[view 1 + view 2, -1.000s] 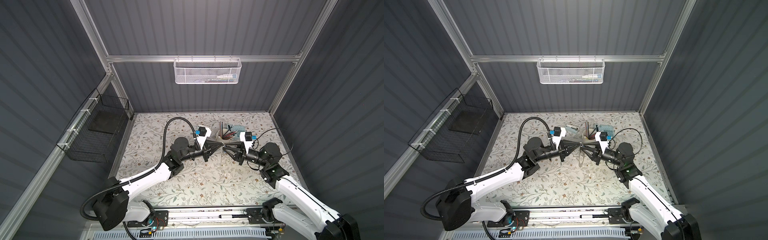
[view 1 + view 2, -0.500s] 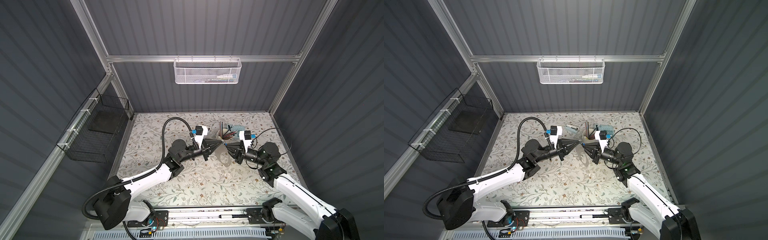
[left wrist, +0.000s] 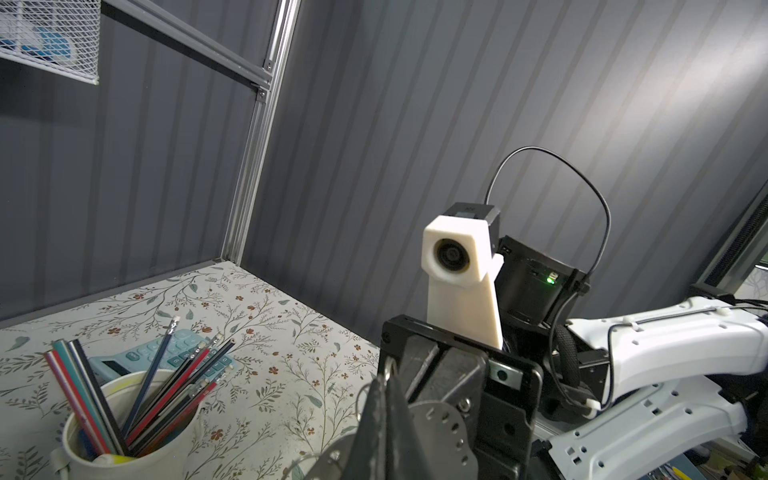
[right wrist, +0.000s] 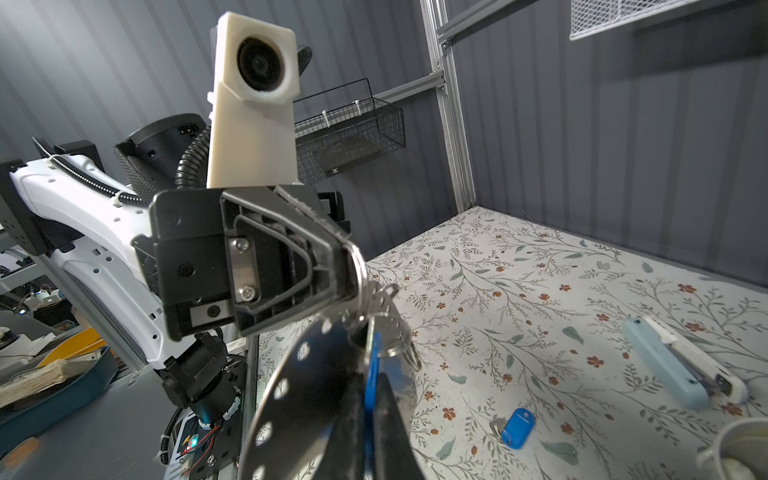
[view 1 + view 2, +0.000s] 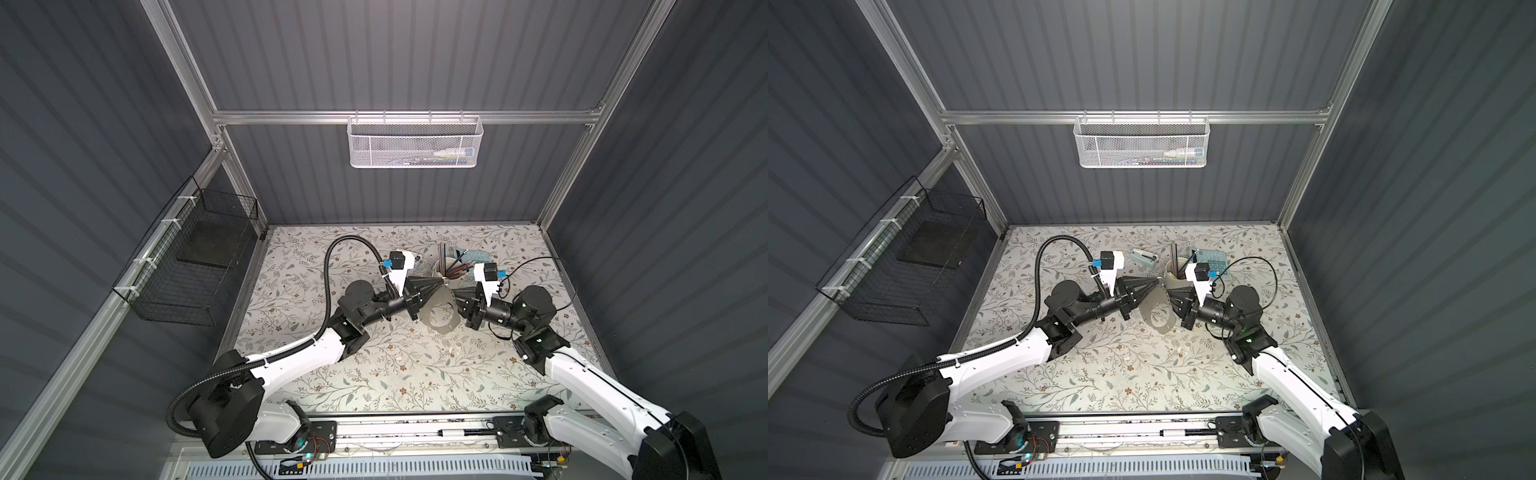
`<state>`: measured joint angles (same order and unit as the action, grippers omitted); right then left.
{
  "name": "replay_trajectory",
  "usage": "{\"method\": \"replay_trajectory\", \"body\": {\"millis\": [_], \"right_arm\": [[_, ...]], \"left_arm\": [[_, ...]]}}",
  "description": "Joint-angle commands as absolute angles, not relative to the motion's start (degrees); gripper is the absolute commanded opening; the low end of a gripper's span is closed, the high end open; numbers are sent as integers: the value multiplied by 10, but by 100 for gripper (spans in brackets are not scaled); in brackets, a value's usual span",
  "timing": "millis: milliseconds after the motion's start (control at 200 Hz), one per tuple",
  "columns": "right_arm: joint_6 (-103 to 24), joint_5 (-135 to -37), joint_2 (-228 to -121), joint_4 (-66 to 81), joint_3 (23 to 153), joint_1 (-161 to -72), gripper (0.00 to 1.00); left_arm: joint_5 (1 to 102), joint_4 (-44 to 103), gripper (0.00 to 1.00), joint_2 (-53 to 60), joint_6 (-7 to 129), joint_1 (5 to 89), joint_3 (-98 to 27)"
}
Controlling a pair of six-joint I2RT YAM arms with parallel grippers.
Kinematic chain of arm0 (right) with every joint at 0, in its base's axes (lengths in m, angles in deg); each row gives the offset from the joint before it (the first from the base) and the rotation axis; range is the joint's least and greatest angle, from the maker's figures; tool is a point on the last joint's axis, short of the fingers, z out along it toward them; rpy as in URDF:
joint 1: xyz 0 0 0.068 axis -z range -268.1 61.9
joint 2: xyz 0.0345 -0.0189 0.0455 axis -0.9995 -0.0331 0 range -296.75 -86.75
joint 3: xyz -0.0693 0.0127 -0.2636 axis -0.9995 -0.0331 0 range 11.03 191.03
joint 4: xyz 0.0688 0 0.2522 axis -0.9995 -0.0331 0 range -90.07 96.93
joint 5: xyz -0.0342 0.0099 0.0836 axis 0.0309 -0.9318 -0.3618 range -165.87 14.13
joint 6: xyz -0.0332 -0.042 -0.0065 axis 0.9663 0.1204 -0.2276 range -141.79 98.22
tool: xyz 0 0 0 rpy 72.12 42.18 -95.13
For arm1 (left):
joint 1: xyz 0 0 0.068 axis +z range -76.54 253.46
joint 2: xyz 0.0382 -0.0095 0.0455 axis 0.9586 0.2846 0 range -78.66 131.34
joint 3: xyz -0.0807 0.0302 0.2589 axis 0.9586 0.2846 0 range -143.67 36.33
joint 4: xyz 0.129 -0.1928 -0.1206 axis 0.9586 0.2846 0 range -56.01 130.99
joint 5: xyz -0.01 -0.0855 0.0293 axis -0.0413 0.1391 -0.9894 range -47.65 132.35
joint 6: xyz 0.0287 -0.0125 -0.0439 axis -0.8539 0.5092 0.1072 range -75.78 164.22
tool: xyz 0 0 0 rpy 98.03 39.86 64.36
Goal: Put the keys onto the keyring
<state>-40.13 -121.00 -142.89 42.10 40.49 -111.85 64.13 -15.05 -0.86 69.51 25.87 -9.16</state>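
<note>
Right gripper [image 5: 1172, 299] has pinched shut since 1 second ago, seemingly on a blue key tag [image 4: 371, 374], while the clamped left gripper [image 5: 1158, 283] steadies the keyring for threading that key on, raised beside the white cup [image 5: 1170, 282]; key 2 [image 4: 517, 428] lies near it

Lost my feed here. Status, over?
Left gripper shut on keyring; right gripper shut on blue-tagged key. Second key on table. Pencil cup close by.
</note>
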Motion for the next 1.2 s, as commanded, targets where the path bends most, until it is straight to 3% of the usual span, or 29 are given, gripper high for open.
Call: {"method": "replay_trajectory", "body": {"millis": [0,605,1191], "right_arm": [[-389,-1211,-1423,403,394,-1126,0],[-388,-1198,-1453,404,397,-1145,0],[-373,-1116,-1393,348,389,-1119,4]], "left_arm": [[623,-186,0,-5,690,257,-99],[627,-250,0,41,712,257,-116],[639,-181,0,2,720,261,-85]]}}
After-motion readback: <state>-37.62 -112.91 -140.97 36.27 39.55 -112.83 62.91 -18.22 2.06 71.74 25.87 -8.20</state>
